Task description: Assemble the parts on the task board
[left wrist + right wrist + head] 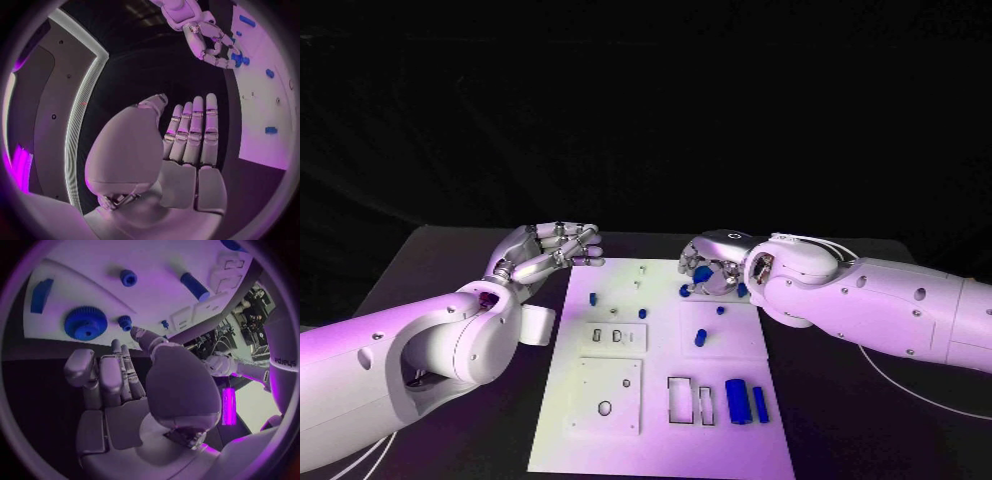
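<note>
White jointed arms, dark screw holes, silver segmented left robot hand (pixel 554 248)

A black table (pixel 459 262) carries the white task board (pixel 661 440), which lies flat at its middle.

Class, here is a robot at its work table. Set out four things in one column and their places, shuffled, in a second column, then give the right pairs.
Things
1. left hand
2. right hand
3. long blue bar
4. blue gear

Places
a. on the near right part of the board, beside the rectangular slots
b. above the board's far right part
c. just off the board's far left corner
d. lying flat on the board, close to the right hand

Pairs: 1-c, 2-b, 3-a, 4-d
</note>
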`<state>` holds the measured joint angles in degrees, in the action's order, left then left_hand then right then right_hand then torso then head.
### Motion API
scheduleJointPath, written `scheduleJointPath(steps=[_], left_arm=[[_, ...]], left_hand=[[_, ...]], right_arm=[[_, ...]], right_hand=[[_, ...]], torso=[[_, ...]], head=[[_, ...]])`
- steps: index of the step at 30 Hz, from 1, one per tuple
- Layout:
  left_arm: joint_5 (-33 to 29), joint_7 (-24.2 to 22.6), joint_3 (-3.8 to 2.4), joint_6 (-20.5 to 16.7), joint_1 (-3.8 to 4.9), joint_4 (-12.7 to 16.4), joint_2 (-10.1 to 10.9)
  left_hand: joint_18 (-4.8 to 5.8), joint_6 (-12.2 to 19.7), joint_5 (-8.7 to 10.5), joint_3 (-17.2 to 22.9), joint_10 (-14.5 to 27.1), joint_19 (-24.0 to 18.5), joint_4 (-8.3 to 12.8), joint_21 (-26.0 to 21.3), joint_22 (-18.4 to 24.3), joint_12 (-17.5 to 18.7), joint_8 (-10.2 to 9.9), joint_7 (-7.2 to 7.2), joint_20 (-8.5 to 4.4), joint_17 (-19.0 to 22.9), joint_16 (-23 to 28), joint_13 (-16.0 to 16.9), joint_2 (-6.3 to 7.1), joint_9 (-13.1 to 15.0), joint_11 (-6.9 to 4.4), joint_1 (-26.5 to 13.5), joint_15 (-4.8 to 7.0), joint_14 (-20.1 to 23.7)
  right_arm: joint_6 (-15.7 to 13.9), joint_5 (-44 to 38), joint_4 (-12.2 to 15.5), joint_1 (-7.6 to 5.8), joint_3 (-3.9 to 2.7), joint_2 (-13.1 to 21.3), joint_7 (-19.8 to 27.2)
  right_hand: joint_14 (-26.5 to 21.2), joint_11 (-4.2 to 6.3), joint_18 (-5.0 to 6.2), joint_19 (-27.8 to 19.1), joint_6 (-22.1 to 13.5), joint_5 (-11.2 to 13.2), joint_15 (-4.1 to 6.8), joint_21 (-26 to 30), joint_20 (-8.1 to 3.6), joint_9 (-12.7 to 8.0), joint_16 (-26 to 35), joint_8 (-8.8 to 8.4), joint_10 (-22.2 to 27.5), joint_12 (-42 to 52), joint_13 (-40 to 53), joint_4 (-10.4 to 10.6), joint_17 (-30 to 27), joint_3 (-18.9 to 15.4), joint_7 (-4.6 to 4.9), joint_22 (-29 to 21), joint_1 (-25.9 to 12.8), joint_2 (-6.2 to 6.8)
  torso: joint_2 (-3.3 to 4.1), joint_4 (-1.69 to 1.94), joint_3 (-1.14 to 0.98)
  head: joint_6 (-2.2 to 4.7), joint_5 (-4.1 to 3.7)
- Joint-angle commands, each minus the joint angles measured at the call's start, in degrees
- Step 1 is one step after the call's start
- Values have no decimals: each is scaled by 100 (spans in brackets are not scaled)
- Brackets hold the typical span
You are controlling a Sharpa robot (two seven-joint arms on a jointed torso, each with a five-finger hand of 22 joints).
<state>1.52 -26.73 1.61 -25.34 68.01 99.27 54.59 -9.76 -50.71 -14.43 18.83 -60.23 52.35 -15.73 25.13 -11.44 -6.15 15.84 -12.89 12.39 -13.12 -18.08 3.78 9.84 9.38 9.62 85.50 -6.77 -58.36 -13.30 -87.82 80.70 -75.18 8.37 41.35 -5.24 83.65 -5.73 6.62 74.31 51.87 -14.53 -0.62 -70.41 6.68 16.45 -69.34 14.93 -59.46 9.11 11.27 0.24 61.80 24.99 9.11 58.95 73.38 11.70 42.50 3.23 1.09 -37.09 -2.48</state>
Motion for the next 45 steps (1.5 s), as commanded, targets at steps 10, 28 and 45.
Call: scheduleJointPath(steps=[10, 28, 45], left_arm=[[-53, 18, -8, 142, 29, 37, 11], [-57, 75, -9, 167, 45, 34, 30], [-63, 121, -9, 216, 56, 33, 38]], left_hand=[[-62, 21, 31, 18, 0, 23, -28, 43, -7, 43, -43, -34, 2, -11, 28, -6, 52, -6, 22, -32, -15, 25], [-60, 28, 31, 19, 6, 24, -30, 50, -9, 60, -52, -42, 4, -16, 38, -5, 53, -7, 29, -48, -20, 36], [-60, 28, 31, 19, 6, 24, -30, 50, -9, 60, -52, -42, 4, -16, 38, -5, 53, -7, 29, -48, -20, 36]], right_arm=[[291, -290, -65, 72, 13, -67, -124], [121, -272, -102, 92, 17, -154, -97], [296, -293, -165, 117, 25, -217, -157]], right_hand=[[212, -17, -143, 190, 105, -23, -40, -304, 20, 54, -323, 25, 19, 72, 11, 21, 304, 76, 19, 429, 48, -20], [243, -14, -207, 349, 223, 76, -47, -609, 36, 119, -613, 59, -101, 148, 1, 129, 556, 220, 27, 870, 30, -140], [241, 24, -253, 455, 342, 266, -25, -812, 25, 205, -759, 114, -234, 203, -21, 111, 651, 440, -9, 1178, 157, -225]], torso=[[19, 0, -6], [27, -3, -2], [38, -8, 3]], head=[[-47, 34], [-96, 62], [-138, 75]])
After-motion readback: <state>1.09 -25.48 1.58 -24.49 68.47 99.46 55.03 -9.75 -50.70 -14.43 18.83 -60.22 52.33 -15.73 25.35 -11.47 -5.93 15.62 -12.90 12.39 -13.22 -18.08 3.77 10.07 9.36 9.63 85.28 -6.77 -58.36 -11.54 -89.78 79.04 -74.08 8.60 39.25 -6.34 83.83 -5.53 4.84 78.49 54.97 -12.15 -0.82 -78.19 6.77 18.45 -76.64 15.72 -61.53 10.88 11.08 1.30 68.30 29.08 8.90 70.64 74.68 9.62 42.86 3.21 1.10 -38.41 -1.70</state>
